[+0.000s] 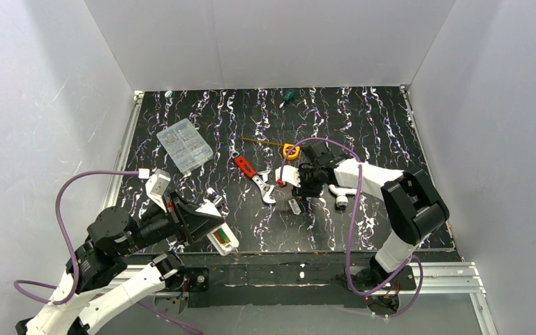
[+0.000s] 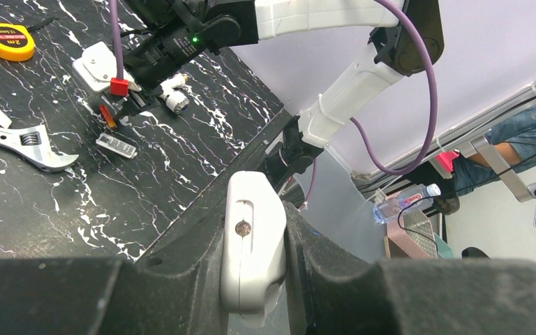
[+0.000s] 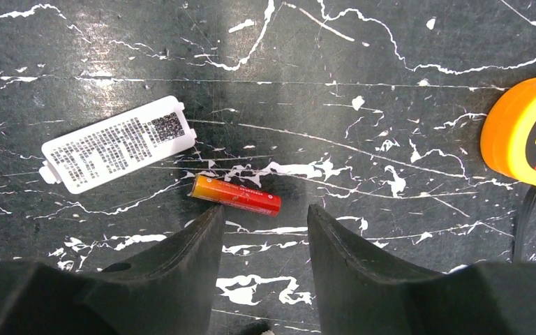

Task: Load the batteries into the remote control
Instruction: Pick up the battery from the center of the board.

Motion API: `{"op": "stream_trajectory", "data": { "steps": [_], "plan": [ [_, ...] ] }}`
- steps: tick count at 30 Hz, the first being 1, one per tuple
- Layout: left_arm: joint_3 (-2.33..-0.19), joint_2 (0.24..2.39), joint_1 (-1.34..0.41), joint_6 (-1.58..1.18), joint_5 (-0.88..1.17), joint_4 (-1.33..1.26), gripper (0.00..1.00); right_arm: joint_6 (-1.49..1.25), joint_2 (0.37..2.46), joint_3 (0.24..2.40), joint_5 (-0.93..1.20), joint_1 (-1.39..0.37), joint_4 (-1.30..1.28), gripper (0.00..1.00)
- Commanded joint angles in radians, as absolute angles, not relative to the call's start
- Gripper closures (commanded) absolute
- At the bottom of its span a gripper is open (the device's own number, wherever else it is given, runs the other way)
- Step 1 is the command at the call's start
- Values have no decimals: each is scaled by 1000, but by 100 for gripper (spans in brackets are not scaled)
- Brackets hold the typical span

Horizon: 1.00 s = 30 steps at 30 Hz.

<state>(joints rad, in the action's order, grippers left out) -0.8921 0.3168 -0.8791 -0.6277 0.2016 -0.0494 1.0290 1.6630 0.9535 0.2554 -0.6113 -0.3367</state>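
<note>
My left gripper (image 2: 255, 279) is shut on the white remote control (image 2: 253, 244) and holds it at the table's near edge. In the top view the remote (image 1: 221, 237) shows its open bay with a green and orange battery (image 1: 225, 243) inside. My right gripper (image 3: 265, 213) is open and hovers just above the table, its fingertips straddling empty table just short of a loose orange and red battery (image 3: 234, 195). That battery lies flat and untouched; it also shows in the left wrist view (image 2: 108, 117). The right gripper (image 1: 294, 190) is mid-table in the top view.
A white battery cover (image 3: 118, 143) lies left of the loose battery. A yellow tape measure (image 3: 527, 132) sits to its right. An adjustable wrench (image 2: 21, 139), a white tap-shaped piece (image 1: 340, 195), a clear compartment box (image 1: 184, 144) and a screwdriver (image 1: 288, 95) lie around.
</note>
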Motion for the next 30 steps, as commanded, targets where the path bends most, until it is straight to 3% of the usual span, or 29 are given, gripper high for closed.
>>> {"op": "stream_trajectory", "data": {
  "steps": [1, 20, 30],
  "plan": [
    [-921, 301, -879, -620, 202, -112, 100, 1041, 1689, 980, 275, -631, -328, 44],
    [-925, 293, -879, -619, 192, -101, 100, 1065, 1774, 1076, 302, -679, -419, 45],
    [-930, 296, -879, -617, 192, -98, 100, 1069, 1830, 1160, 314, -684, -534, 59]
  ]
}}
